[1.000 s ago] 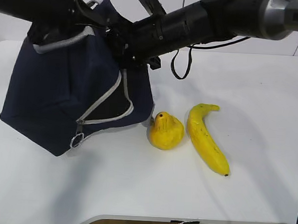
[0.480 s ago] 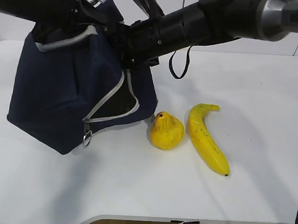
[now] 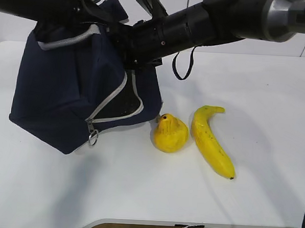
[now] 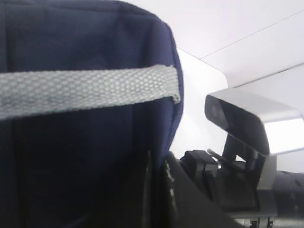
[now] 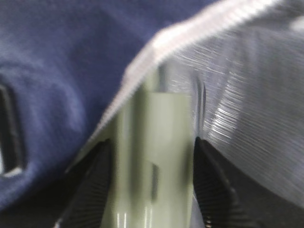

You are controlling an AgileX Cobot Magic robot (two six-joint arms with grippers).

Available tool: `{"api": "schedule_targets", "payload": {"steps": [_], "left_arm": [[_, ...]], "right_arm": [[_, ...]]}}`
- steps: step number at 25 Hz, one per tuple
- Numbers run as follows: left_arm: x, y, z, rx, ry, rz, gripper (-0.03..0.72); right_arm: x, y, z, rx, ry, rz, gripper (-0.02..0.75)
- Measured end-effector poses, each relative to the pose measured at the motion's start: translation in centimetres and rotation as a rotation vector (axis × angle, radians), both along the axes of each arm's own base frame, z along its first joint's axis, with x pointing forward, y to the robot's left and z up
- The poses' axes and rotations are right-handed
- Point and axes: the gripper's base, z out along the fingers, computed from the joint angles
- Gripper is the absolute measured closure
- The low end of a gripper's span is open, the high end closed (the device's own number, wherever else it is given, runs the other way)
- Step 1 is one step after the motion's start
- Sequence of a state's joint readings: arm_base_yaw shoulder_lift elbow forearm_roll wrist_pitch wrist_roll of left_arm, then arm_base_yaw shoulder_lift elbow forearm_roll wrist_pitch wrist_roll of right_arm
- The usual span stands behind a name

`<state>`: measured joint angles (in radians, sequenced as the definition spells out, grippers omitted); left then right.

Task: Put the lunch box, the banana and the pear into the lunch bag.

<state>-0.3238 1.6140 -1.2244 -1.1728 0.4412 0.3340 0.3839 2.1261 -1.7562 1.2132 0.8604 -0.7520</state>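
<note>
Right between the ribbed pads of the right gripper sits the sage-green lid edge of the lunch box, clamped at mid width, with the grey zipper strip of the lunch bag crossing just ahead of it and pale lining beyond, so the box seems to be partly through the mouth. Beside that tool, the left gripper, clenched tight, appears to hold up the bag's rim; its own fingertips show dark in its wrist view, with a grey webbing handle and navy fabric, but what it pinches I cannot tell. Below and outward from both arms the pear rests against the bag's lower corner, the banana just beside it on the white table. Judged from here, the box corner could snag on the zipper strip, and the tilted bag could swing down and knock the pear rolling if the rim slips
</note>
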Motion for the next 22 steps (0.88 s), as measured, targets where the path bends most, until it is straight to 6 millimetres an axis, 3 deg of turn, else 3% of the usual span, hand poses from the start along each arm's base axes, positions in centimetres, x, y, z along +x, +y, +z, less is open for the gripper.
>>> {"api": "schedule_targets", "payload": {"steps": [13, 22], "left_arm": [[0.2, 0.0, 0.1, -0.003, -0.009, 0.002, 0.693], [1.0, 3.4, -0.2, 0.029, 0.012, 0.012, 0.693]], "right_arm": [[0.1, 0.1, 0.3, 0.044, 0.012, -0.024, 0.3], [0.0, -0.3, 0.8, 0.08, 0.042, 0.018, 0.298]]}}
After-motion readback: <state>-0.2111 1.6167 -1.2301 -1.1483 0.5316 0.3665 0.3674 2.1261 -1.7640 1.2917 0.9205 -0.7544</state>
